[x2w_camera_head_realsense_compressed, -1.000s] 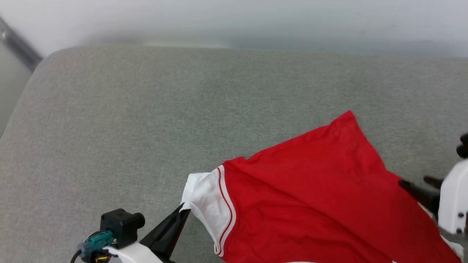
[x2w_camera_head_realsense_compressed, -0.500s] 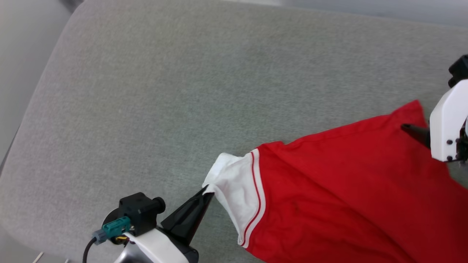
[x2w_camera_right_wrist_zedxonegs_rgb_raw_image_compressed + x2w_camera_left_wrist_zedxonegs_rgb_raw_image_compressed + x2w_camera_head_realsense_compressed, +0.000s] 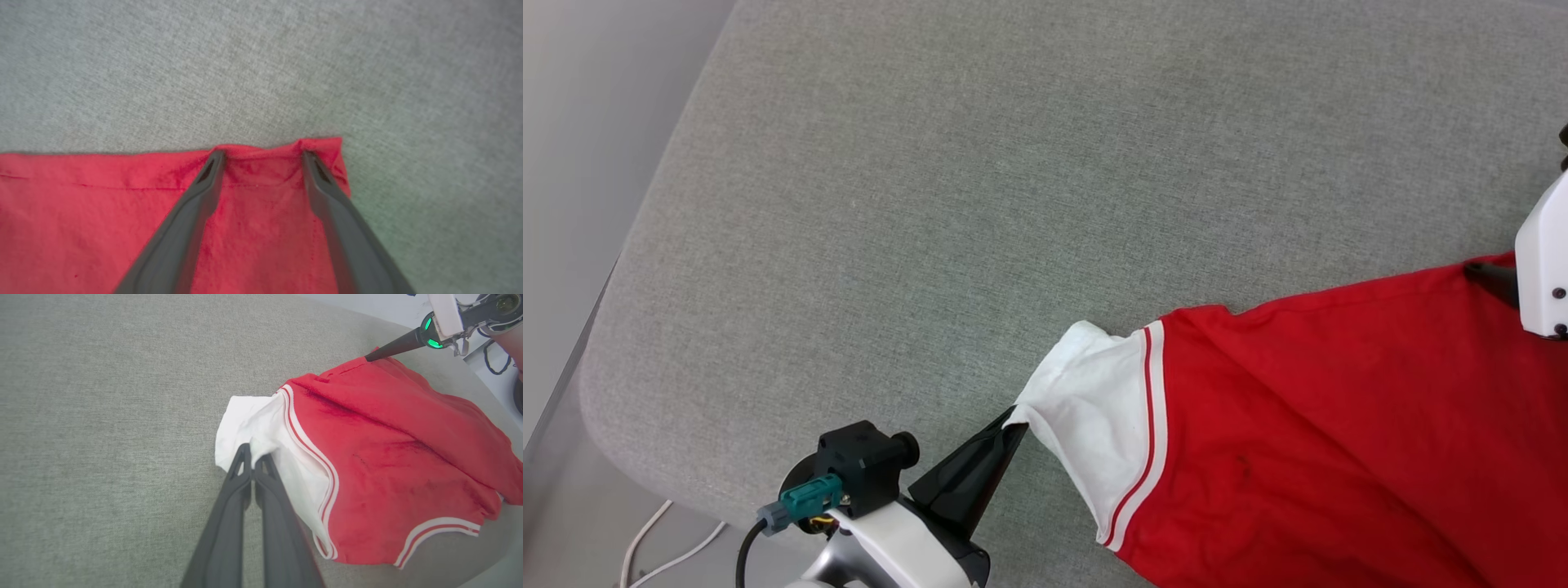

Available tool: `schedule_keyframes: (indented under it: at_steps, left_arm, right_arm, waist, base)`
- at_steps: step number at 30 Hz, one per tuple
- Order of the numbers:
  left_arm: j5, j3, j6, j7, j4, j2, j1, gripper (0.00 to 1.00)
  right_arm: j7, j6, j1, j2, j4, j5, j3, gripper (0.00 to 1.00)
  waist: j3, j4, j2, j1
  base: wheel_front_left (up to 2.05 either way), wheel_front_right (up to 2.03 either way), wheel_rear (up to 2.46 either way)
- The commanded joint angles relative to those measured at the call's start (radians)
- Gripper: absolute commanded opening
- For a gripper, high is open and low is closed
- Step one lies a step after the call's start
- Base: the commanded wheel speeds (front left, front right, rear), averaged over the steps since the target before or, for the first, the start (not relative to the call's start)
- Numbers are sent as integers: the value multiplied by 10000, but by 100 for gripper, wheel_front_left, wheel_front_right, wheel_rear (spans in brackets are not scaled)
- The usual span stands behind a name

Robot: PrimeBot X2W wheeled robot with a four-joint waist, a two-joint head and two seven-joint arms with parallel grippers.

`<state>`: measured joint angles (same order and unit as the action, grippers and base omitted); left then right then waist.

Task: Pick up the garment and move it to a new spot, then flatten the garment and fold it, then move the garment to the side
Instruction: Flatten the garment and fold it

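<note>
Left pincer (image 3: 253,456) pinching the garment (image 3: 1339,425) by its sleeve

The garment is lying spread on the grey cushion (image 3: 931,204), its red body running toward the robot's right. The left pincer is clamping the edge of the white sleeve (image 3: 1094,400) (fingers pressed tight together), while the right pincer (image 3: 261,154) is resting on the red hem corner, released, its fingers standing wide apart on the cloth.

- jersey (image 3: 1339,441): red, faint dark smudges
- its sleeve (image 3: 1094,408): white, red-and-white striped trim
- cushion (image 3: 931,204): grey-green, finely woven fleck
- left tool (image 3: 1017,418): black fingers, white housing
- connector (image 3: 805,496): teal
</note>
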<state>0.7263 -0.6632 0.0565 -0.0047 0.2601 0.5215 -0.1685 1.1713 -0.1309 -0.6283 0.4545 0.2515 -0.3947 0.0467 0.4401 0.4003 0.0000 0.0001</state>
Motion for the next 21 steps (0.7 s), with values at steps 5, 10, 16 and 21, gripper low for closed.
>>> schedule_keyframes:
  at_steps: [5,10,16,21]
  left_arm:
    - [34,32,8,-101,-96,-55,-78,0]
    - [11,90,22,-165,-133,13,-140,0]
    - [8,614,352,-395,89,392,-1,0]
    - [-64,1301,695,-624,525,845,-62,0]
  right_arm:
    - [11,4,825,-73,560,-121,316,0]
    - [-777,4,511,-52,374,-301,383,0]
    - [-2496,4,75,238,94,-894,882,0]
    - [-3291,4,-42,441,-427,-1531,1030,0]
  waist:
    - [-83,-40,0,-1]
    - [-397,-284,0,-1]
    - [-1593,-1056,0,-1]
    - [-2340,-1671,0,-1]
  base:
    - [0,0,0]
    - [0,0,0]
    - [0,0,0]
    - [0,0,0]
